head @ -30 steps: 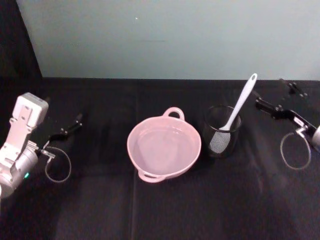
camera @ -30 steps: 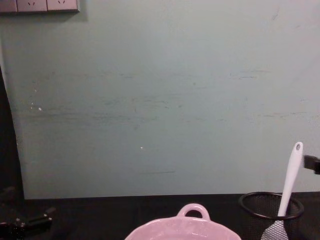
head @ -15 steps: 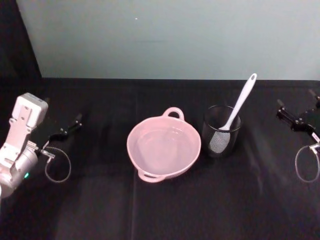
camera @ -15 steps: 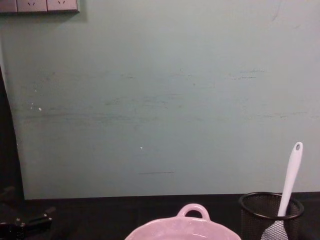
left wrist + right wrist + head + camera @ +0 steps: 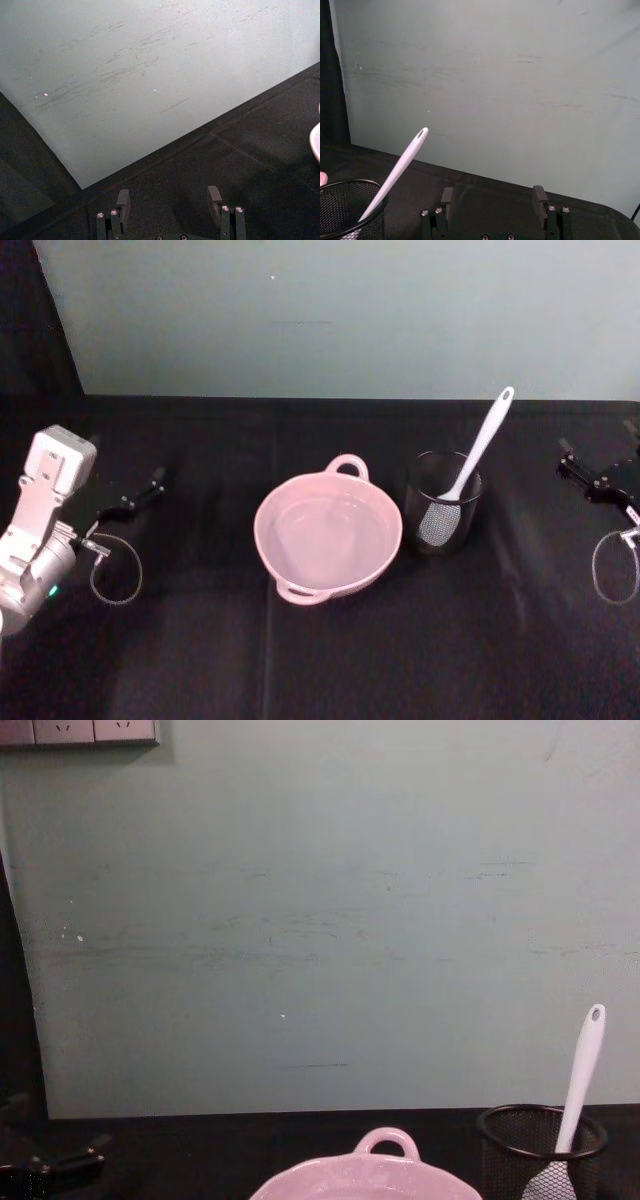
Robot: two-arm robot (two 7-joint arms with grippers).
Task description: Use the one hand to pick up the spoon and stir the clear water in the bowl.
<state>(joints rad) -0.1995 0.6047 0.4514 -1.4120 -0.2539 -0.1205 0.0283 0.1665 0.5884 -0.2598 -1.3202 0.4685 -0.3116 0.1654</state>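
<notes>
The pale pink bowl [image 5: 328, 535] holds clear water at the table's centre; its loop handle shows in the chest view [image 5: 387, 1142]. The white spoon [image 5: 478, 452] stands blade-down in a black wire-mesh cup [image 5: 443, 502] just right of the bowl, its handle leaning up and to the right. My right gripper [image 5: 597, 452] hovers open near the table's right edge, well apart from the spoon. In the right wrist view the spoon [image 5: 400, 167] lies to the left of that gripper [image 5: 493, 197]. My left gripper [image 5: 130, 485] rests open at the far left.
A pale green wall [image 5: 340, 320] backs the black-covered table [image 5: 330, 660]. Grey cable loops hang by both wrists [image 5: 115, 582]. Bare cloth lies in front of the bowl and between the mesh cup and the right gripper.
Over the last second my right gripper pulled back to the right, away from the spoon's handle; it has barely moved in the last half second. Bowl, spoon and left arm stayed still.
</notes>
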